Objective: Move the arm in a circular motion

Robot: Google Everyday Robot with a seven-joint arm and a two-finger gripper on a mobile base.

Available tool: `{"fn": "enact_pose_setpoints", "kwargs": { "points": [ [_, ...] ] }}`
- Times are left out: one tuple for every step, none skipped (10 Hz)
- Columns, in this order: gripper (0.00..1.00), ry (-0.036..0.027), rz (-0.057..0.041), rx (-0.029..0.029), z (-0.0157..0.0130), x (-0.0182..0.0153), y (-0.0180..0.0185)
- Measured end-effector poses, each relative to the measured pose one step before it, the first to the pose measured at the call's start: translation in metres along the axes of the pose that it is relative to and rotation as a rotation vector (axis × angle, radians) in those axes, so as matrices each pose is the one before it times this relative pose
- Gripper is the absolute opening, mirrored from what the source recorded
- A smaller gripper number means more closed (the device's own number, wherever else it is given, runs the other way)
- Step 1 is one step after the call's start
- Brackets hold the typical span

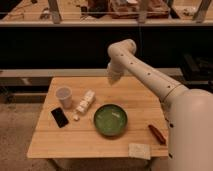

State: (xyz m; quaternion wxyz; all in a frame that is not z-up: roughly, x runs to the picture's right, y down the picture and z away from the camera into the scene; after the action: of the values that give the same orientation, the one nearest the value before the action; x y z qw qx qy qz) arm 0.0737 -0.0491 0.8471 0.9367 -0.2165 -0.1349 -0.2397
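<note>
1. I have the arm (150,75) reaching in from the right, its elbow joint high over the back edge of the surface (50,142), and the last segment dropping down from there.
2. The hand (113,79) hangs above the back of the surface, well apart from everything on it; its fingers are together and hold nothing.
3. The long segment runs from the big body at lower right up and leftward to the elbow; the short end segment points down and slightly left.
4. To trace a clean circle, I would keep the height steady and the sweep smooth.
5. The risk sits below: the cup (64,96), white blocks (86,102), phone (59,117) and green bowl (110,120) demand clearance if the loop dips.
</note>
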Motion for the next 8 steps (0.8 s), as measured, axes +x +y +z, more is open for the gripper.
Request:
{"fn": "enact_pose_setpoints", "kwargs": {
  "points": [
    [0.05,0.01076,0.04432,-0.00224,-0.00188,0.01876,0.01160],
    [0.05,0.01604,0.05925,-0.00433,-0.00264,0.02544,0.01658],
    [0.05,0.01055,0.03987,-0.00408,-0.00118,0.01697,0.01103],
    [0.05,0.01312,0.04855,-0.00711,-0.00089,0.01990,0.01460],
    [0.05,0.01212,0.05828,-0.01009,0.00083,0.02055,0.01920],
    [0.05,0.01308,0.07272,-0.00827,0.00252,0.02308,0.02726],
    [0.05,0.00674,0.05358,-0.00218,0.00073,0.01382,0.02407],
    [0.05,0.00666,0.03441,-0.00196,-0.00099,0.00796,0.01983]
  ]
}}
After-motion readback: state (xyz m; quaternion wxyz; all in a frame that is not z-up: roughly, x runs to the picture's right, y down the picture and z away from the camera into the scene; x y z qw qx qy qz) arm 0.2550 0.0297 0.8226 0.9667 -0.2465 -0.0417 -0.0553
